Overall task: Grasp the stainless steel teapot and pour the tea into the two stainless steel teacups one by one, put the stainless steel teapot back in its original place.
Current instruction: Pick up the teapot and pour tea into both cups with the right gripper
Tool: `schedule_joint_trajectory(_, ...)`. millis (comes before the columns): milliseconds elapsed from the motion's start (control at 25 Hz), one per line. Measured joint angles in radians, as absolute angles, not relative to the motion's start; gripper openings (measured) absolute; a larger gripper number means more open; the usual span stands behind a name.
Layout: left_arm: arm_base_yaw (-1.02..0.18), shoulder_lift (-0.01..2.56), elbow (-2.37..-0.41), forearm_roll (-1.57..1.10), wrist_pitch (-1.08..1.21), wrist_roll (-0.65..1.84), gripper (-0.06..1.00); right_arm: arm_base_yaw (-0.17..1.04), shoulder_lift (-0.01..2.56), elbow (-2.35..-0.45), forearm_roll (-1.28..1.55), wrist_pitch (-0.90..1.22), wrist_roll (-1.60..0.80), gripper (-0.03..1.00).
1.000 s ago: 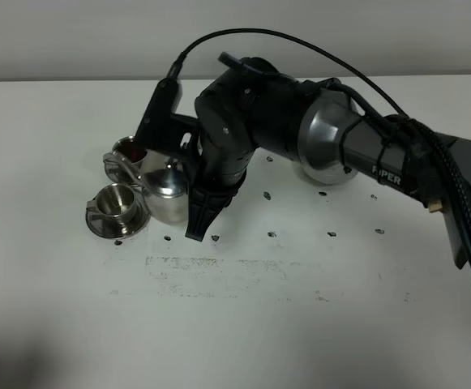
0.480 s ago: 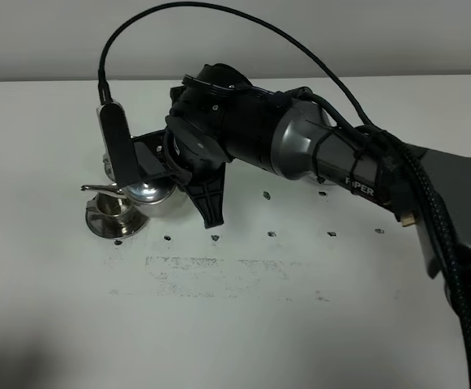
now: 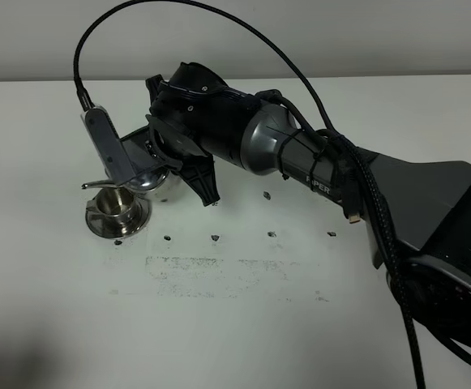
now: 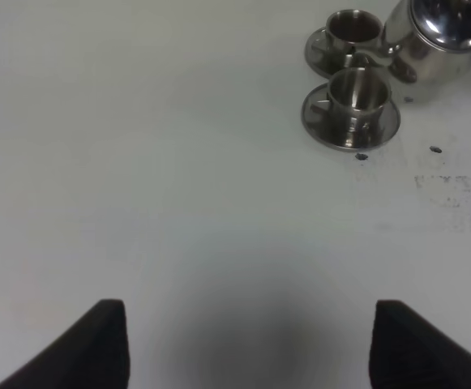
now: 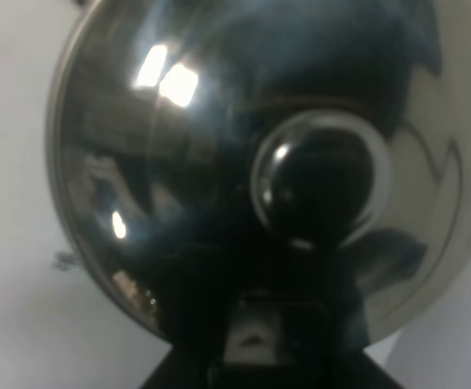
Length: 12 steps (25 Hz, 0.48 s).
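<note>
The left tool [image 4: 250, 344] hangs nearest, spread and empty over bare bench [image 4: 138, 162], well apart from the work. Next is the near cup [image 3: 117, 212] on its saucer; in the left wrist view it looks empty. Just above it the pot [image 3: 147, 180] is tipped, apparently lifted, with its spout [image 3: 97, 185] reaching over the cup's rim. The right tool [image 5: 271, 336] is pressed together on the pot, seemingly at the handle. Beyond, the far cup [image 4: 336, 39] already holds reddish-brown tea [image 4: 357, 27].

The step in hand looks like filling the second cup. To do it well, tilt slowly, hold the spout tip low and centred over the cup's mouth, stop short of the brim, and level the pot before moving off so nothing drips on the saucer.
</note>
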<state>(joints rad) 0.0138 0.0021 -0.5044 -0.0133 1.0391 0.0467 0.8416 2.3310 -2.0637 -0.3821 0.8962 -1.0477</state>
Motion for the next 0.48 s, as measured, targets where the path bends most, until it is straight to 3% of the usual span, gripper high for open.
schedule_joint_trajectory(480, 0.014, 0.002, -0.504, -0.013, 1.039, 0.047, 0.61, 0.818, 2.350, -2.079, -0.478, 0.895, -1.118, 0.20)
